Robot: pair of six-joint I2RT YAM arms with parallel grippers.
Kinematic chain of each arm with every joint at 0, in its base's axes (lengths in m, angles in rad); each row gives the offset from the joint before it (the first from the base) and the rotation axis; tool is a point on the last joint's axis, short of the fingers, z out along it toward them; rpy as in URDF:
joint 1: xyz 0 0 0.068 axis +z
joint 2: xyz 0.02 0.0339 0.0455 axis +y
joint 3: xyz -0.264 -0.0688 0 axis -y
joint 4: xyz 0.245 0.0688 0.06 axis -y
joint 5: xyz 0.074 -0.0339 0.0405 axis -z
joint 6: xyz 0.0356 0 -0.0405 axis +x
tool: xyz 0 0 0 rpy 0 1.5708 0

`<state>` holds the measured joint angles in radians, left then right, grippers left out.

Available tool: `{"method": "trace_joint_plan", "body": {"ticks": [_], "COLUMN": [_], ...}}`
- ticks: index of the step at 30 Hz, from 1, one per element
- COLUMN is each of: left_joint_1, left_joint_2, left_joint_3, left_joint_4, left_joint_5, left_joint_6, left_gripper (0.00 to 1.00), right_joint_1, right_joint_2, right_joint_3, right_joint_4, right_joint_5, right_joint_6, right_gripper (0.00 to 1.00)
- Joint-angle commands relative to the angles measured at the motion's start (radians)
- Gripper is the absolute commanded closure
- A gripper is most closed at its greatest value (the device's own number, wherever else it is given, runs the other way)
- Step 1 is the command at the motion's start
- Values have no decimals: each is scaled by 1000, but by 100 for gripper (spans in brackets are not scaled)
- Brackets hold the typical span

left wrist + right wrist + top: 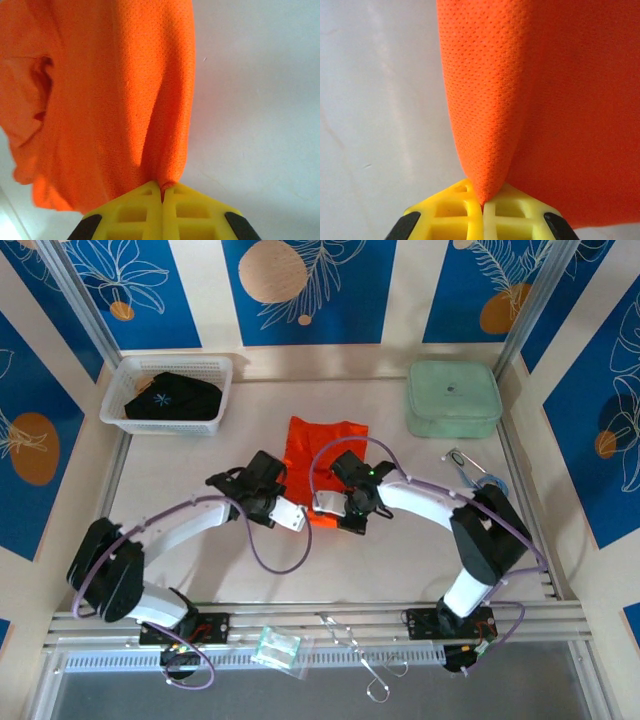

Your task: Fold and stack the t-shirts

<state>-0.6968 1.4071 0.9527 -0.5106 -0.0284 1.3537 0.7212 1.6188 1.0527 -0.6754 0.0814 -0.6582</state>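
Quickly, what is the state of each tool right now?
Left tool: closed, holding the orange t-shirt.
Right tool: closed, holding the same orange t-shirt.

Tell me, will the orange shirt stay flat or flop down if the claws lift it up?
It will probably flop: the orange shirt bends into soft folds where the left claw and right claw pinch its edge. Its cloth looks thin with tiny holes, so it is likely light. It may slide easily, since the table looks smooth.
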Motion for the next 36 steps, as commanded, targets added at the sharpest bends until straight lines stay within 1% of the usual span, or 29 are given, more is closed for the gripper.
{"method": "trace_joint_plan", "body": {"ticks": [1,8,11,13,16,18,20,24,29,36], "left_joint_1": [-51,-191,-251,-273,-282,-281,-279,-250,-160,-30], "left_joint_2": [-81,-298,-373,-408,-430,-425,-402,-299,-142,-6], "left_joint_3": [-29,-51,-38,-14,35,56,75,124,188,230], "left_joint_4": [-122,-248,-317,-364,-406,-401,-373,-305,-228,-177], "left_joint_5": [-47,-149,-207,-230,-246,-261,-273,-263,-197,-121], "left_joint_6": [-40,-124,-162,-188,-206,-194,-177,-170,-142,-107], "left_gripper": [100,100,100,100,100,100,100,100,100,100], "right_joint_1": [49,194,245,265,274,263,231,124,-4,-124], "right_joint_2": [-92,-316,-396,-432,-463,-467,-454,-389,-294,-169], "right_joint_3": [-35,-48,-28,-6,30,54,82,140,168,203], "right_joint_4": [-103,-233,-300,-339,-357,-351,-338,-339,-306,-213], "right_joint_5": [25,43,17,0,23,47,69,53,27,-58], "right_joint_6": [67,155,184,197,202,194,178,152,119,75], "right_gripper": [100,100,100,100,100,100,100,100,100,100]}}
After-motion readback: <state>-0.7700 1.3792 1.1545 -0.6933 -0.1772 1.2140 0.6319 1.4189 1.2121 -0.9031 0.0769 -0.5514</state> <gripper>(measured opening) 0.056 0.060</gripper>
